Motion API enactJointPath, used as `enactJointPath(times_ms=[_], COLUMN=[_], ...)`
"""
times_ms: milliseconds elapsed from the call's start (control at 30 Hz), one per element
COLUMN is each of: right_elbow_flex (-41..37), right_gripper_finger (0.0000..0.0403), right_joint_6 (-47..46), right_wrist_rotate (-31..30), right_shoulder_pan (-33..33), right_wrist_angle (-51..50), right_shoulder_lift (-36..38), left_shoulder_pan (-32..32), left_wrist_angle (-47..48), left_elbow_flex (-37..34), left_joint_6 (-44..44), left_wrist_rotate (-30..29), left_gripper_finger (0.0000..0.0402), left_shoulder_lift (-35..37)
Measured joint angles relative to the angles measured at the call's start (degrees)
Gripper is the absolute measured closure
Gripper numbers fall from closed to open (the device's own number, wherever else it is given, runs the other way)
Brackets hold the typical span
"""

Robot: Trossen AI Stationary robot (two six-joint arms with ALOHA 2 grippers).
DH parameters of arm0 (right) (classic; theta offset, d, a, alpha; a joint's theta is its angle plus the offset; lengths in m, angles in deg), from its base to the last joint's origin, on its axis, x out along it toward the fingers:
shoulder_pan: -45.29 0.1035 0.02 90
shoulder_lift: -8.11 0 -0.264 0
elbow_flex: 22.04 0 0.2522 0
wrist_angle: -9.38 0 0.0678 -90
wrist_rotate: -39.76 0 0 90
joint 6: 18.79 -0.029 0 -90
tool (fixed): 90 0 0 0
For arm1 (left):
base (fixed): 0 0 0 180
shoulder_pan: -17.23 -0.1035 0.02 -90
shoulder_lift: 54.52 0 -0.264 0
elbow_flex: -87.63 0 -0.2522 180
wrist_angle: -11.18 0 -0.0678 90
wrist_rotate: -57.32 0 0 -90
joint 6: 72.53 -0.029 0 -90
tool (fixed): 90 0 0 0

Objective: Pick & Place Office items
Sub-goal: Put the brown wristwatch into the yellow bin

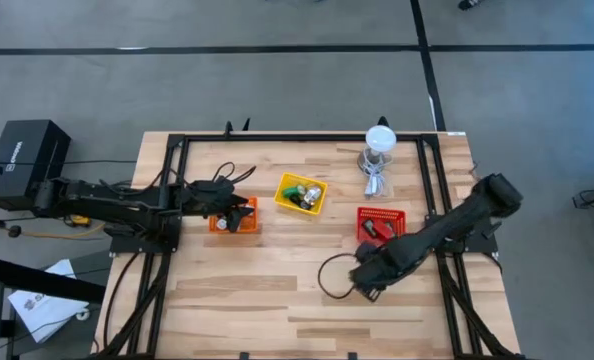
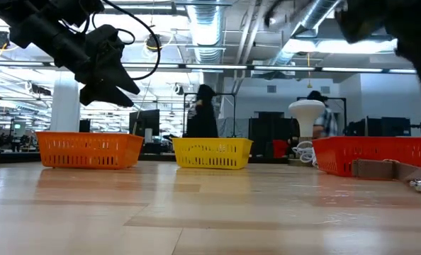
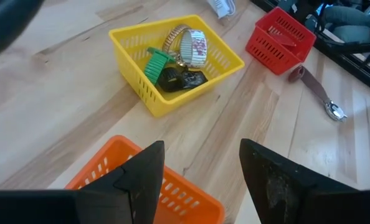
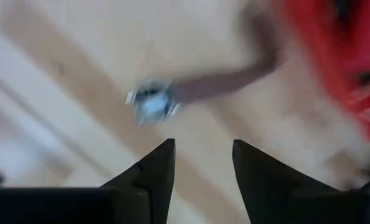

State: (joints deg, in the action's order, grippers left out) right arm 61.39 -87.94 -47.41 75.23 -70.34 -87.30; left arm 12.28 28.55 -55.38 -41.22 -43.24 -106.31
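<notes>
My left gripper hangs open and empty above the orange bin. Inside the yellow bin lie a green ridged strap, a metal band and a black clip. A brown strip with a silver end lies flat on the table beside the red bin. My right gripper points down over the table near that strip, open, with nothing between its fingers. The silver end lies just beyond its fingertips.
A white round-topped stand with a coiled cable stands at the far edge. A black cable loop hangs by my right arm. A black frame borders the wooden table. The near half of the table is bare wood.
</notes>
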Motion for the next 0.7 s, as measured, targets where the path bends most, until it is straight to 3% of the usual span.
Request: enactJointPath(times_ms=[133, 400, 700], right_elbow_flex=[-4.24, -23.38, -26.01], right_gripper_finger=[0.0248, 0.0253, 0.0256], right_joint_6=[-7.29, -23.56, -25.60], right_wrist_rotate=[-10.02, -9.82, -8.91], right_shoulder_pan=[0.48, 0.32, -0.14], right_wrist_angle=[0.42, 18.28, 26.30], right_shoulder_lift=[7.95, 16.10, 11.48], left_shoulder_pan=[0.00, 0.00, 0.00], left_wrist_angle=[-0.13, -0.28, -0.64], left_elbow_flex=[0.00, 0.00, 0.00], left_joint_6=[0.01, 0.02, 0.02], left_wrist_rotate=[-0.01, -0.01, -0.01], left_gripper_finger=[0.0198, 0.0198, 0.0198], left_shoulder_lift=[0.00, 0.00, 0.00])
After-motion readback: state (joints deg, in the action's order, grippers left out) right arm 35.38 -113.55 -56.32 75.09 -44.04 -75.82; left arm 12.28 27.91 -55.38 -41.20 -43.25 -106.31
